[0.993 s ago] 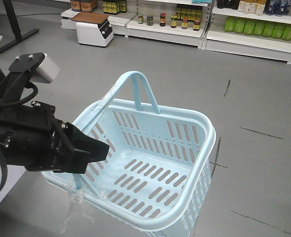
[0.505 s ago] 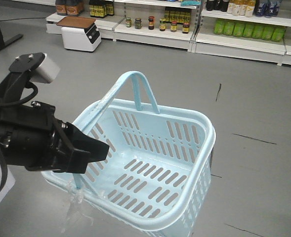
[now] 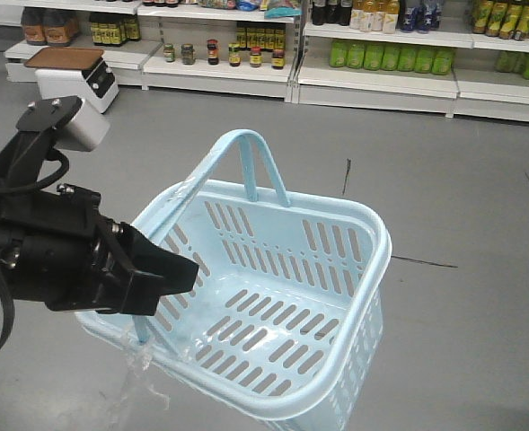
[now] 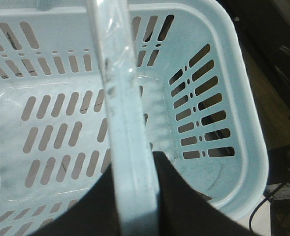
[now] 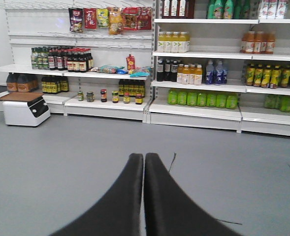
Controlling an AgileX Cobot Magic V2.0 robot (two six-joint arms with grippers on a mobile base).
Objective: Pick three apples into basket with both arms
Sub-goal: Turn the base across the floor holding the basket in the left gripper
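The basket [image 3: 373, 241] hangs in the air over the grey floor [image 3: 466, 171], carried by the handle that arches over it from rim to rim: in the left wrist view the left fingers [image 4: 181, 206] are closed on either side of a pale blue handle bar [image 4: 127, 147] and grip it. The basket is empty, and no apples show in any view, so all three are not yet collected. The right fingers [image 5: 117, 201] are pressed together on nothing and point toward the far shelves [image 5: 199, 105]. The main risk I see is this one-handed hold. Each apple dropped in would add weight away from the grip, and the smooth bar could twist or slide between the fingers, tipping the basket or letting it fall. No tabletop lies under it, so a missed apple would likely hit the floor and roll off. The far part of the handle [image 3: 251, 157] stands upright over the far-left rim and could block or catch the right arm if it comes in from that side. The clear scrap [image 3: 138, 377] dangling below the near rim might also snag. With its fingers closed, the right arm must open them before any pick, or it would only knock the fruit aside.
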